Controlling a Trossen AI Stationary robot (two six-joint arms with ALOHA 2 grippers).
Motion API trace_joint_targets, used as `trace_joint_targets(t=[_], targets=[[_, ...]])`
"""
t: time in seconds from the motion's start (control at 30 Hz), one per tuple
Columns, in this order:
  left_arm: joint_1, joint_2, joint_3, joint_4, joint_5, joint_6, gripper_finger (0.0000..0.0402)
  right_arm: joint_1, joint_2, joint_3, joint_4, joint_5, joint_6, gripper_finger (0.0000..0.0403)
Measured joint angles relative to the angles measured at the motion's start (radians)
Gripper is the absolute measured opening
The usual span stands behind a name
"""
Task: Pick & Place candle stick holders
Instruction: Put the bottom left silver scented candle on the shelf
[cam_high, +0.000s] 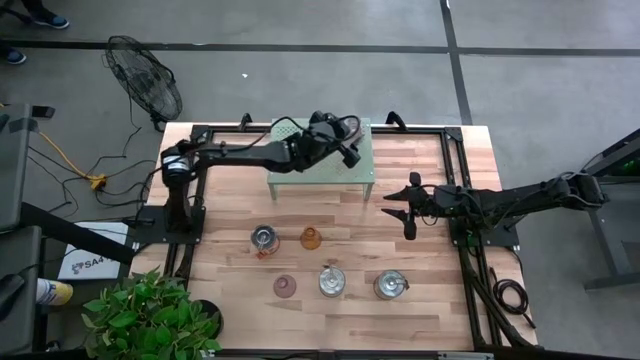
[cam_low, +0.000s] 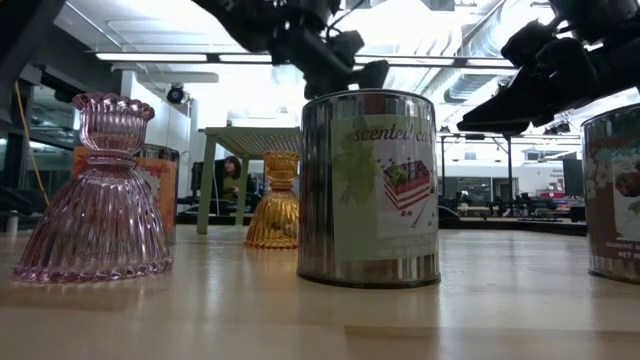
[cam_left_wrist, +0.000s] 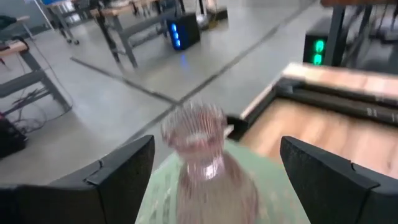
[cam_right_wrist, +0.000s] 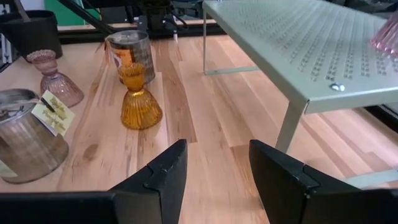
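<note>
My left hand (cam_left_wrist: 211, 180) is over the green perforated shelf (cam_high: 360, 170) at the far side of the counter (cam_high: 440, 310), its fingers (cam_left_wrist: 121, 177) spread wide apart. Between them, touching neither, a pale pink bell-shaped holder (cam_left_wrist: 202, 158) stands upright on the shelf top, long axis vertical, flared skirt down and fluted cup pointing up. My arm hides it from above.

My right hand (cam_high: 407, 212) hovers over the counter just off the shelf's right end, fingers (cam_right_wrist: 155, 180) partly apart with nothing between them.

On the counter in front of the shelf, on the side away from the back edge, the other five holders stand upright and apart from one another. Closest to the shelf is the amber-orange bell-shaped holder (cam_high: 311, 238), cup up, with a silvery jar-like holder with an orange label (cam_high: 264, 239) beside it toward the left arm's base. Farther from the shelf, in a second row, stand the second pink bell-shaped holder (cam_high: 285, 286), then a silvery jar with a cake label (cam_high: 332, 281), then another silvery jar (cam_high: 391, 286) toward my right arm's side. The jars stand with their mouths up.

On the counter's near left corner stands a potted plant (cam_high: 150, 315), and beyond the far left corner a floor fan (cam_high: 145, 80) stands on the floor.
</note>
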Motion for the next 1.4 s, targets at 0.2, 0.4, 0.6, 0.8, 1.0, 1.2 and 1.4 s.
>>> trace_joint_targets(t=[0.2,0.4,0.6,0.8,1.0,1.2,1.4], targets=[[-0.050,-0.090,0.000,-0.239,-0.024,-0.037,0.0342,0.000,0.000,0.000,-0.018,-0.003,0.017,0.0167],[-0.144,-0.160,0.000,-0.469,-0.024,-0.073,0.0342,0.000,0.000,0.000,-0.018,-0.030,0.019,0.0167],[-0.267,-0.215,0.000,-0.675,0.042,-0.033,0.0342,0.000,0.000,0.000,-0.019,-0.080,0.046,0.0167],[-0.394,-0.220,0.000,-0.767,0.161,-0.030,0.0342,0.000,0.000,0.000,-0.020,-0.134,0.053,0.0167],[-0.509,-0.179,0.002,-0.762,0.180,-0.041,0.0342,0.000,0.000,0.000,-0.027,-0.153,0.053,0.0167],[-0.588,-0.128,0.002,-0.750,0.206,-0.039,0.0342,0.000,0.000,0.000,-0.049,-0.160,0.063,0.0167],[-0.645,-0.079,0.001,-0.712,0.268,-0.037,0.0342,0.000,0.000,0.000,-0.062,-0.188,0.078,0.0167]])
